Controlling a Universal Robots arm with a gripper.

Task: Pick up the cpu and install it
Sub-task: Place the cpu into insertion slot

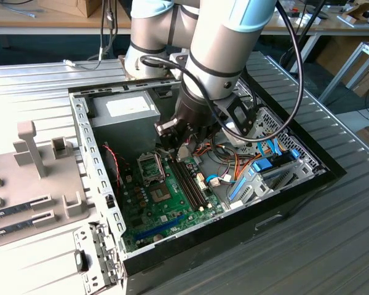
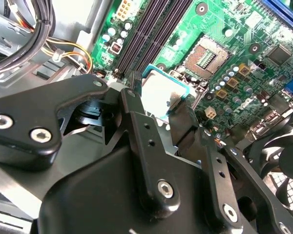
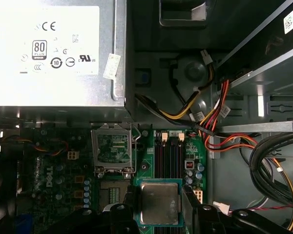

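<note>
Cpu (image 3: 159, 203) pinched by two opposite edges between gripper (image 3: 159, 208) fingers (image 3: 189, 204), silver top up, held level above memory slots (image 3: 168, 156). In exterior view, open socket (image 1: 158, 195) at 7 o'clock from gripper, power supply (image 1: 124, 109) at 10 o'clock.

The exterior view looks down from high and well back onto the open computer case (image 1: 234, 224) and the arm (image 1: 221, 43) over it. Both wrist views hang close above the motherboard (image 3: 149, 146) — the first straight down, the second slanting past the gripper (image 2: 158, 95) — sharing the socket (image 2: 207, 58) and the gripped cpu (image 3: 159, 202).
</note>
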